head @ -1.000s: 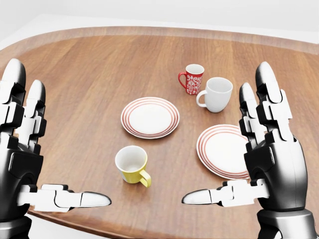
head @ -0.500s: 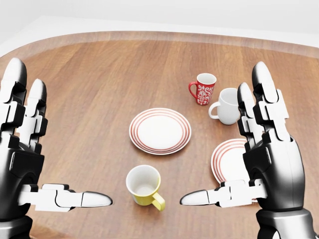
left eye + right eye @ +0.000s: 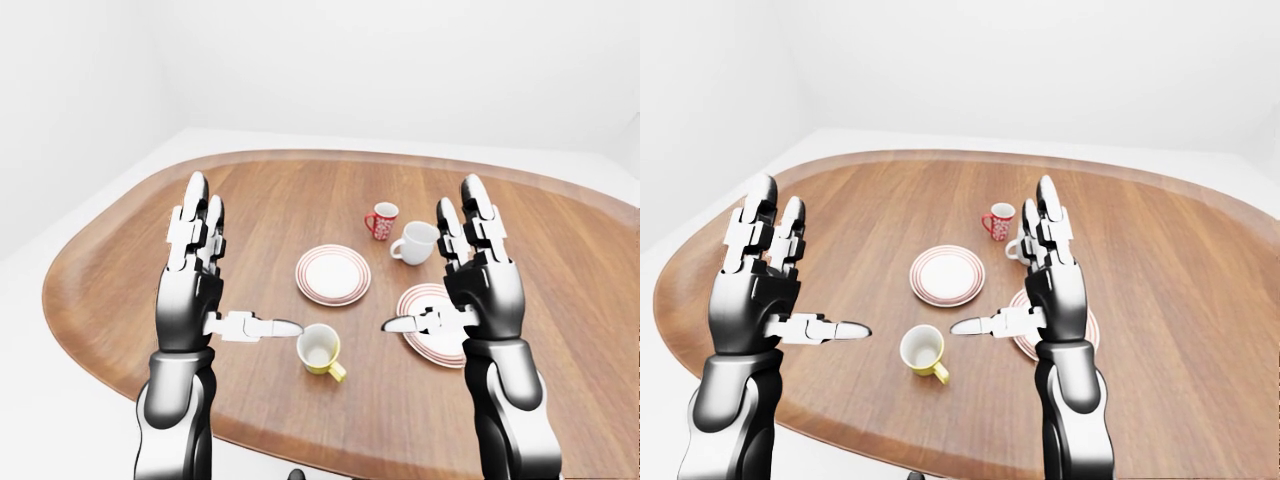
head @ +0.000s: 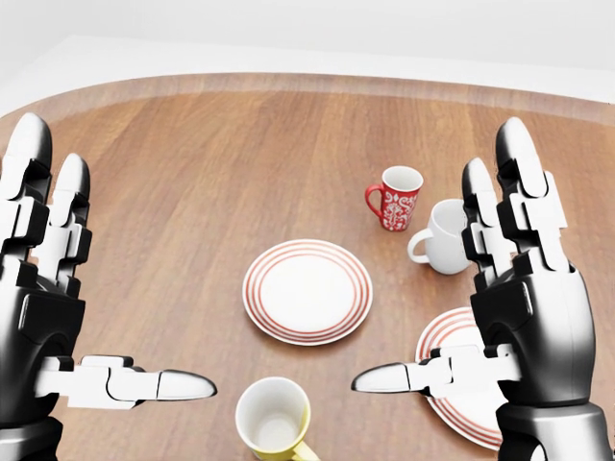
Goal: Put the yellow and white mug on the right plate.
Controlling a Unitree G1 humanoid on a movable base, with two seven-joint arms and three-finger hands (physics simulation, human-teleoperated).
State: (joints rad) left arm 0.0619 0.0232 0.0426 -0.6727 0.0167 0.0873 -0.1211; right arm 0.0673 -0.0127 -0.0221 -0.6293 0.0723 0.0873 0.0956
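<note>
- While both arms are raised over the worktop (image 3: 130, 290), the work looks to be at the approach stage: nothing is grasped.
- Yellow and white mug (image 3: 320, 350) stands upright near the worktop's near edge, handle toward lower right in the left-eye view, between the two thumbs but touching neither.
- Right plate (image 3: 418, 302), the target, lies bare and is partly hidden behind the right robot hand (image 3: 470, 285); mug and plate are near each other, apart.
- Left robot hand (image 3: 195, 285): fingers straight up, thumb out sideways, spread wide, holding nothing.
- Right robot hand: same pose, wide open, empty.
- Also on the worktop: centre plate (image 4: 307, 290), red patterned mug (image 4: 396, 198), white mug (image 4: 447, 236).
- Next move, as I judge it: lower one robot hand to the mug, close round its body, then lift across to the plate.
</note>
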